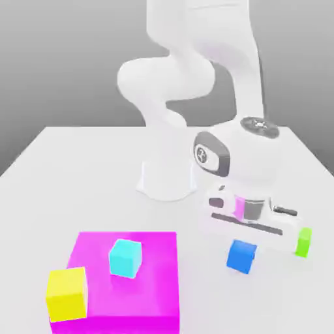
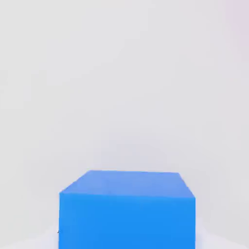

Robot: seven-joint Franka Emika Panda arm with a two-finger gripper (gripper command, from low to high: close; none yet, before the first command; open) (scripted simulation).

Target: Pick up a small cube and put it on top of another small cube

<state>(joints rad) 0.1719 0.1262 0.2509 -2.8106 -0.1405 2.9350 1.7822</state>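
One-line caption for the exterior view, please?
Gripper low over the blue cube; cyan cube on the magenta slab.

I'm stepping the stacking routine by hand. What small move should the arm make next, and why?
Probably close the fingers on the blue cube: the cube sits on the table right beneath the hand, apart from the cyan cube on the magenta block.

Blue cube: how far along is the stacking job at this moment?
Done: nothing is stacked yet. The blue cube sits on the white table, apart from the cyan cube on the magenta block. In hand: the hand is low, right at the blue cube. Left: grasping, lifting, and placing it on another small cube.
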